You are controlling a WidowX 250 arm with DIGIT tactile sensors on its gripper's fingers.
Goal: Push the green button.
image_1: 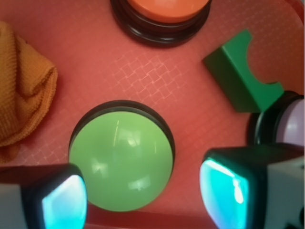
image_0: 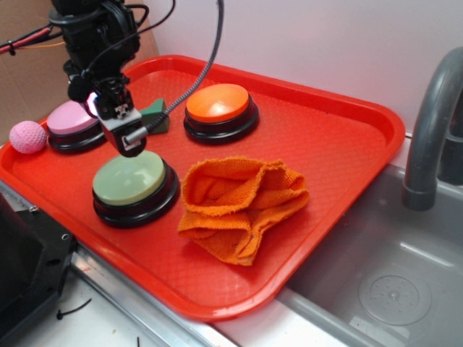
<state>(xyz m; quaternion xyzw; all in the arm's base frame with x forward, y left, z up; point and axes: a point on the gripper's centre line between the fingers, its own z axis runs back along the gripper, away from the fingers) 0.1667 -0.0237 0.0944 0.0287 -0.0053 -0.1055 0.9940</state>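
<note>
- The hand (image_1: 143, 200) hovered above the green button (image_0: 130, 178), its two fingers (image_1: 64, 200) spread open and empty, one to each side of the dome, apparently lined up for a press straight down.
- The green button sat near the front left of the red tray (image_0: 340, 123), with no sign of contact yet.
- Close neighbours crowded it: the orange cloth (image_0: 242, 206) just beside, the dark green block (image_0: 157, 116) and pink button (image_0: 72, 123) behind.
- The way straight down looked open; sideways drift risked striking them.

green button (image_1: 121, 160) between spread tool (image_1: 143, 195) fingers (image_1: 64, 202); green block (image_1: 243, 71) beside
</note>
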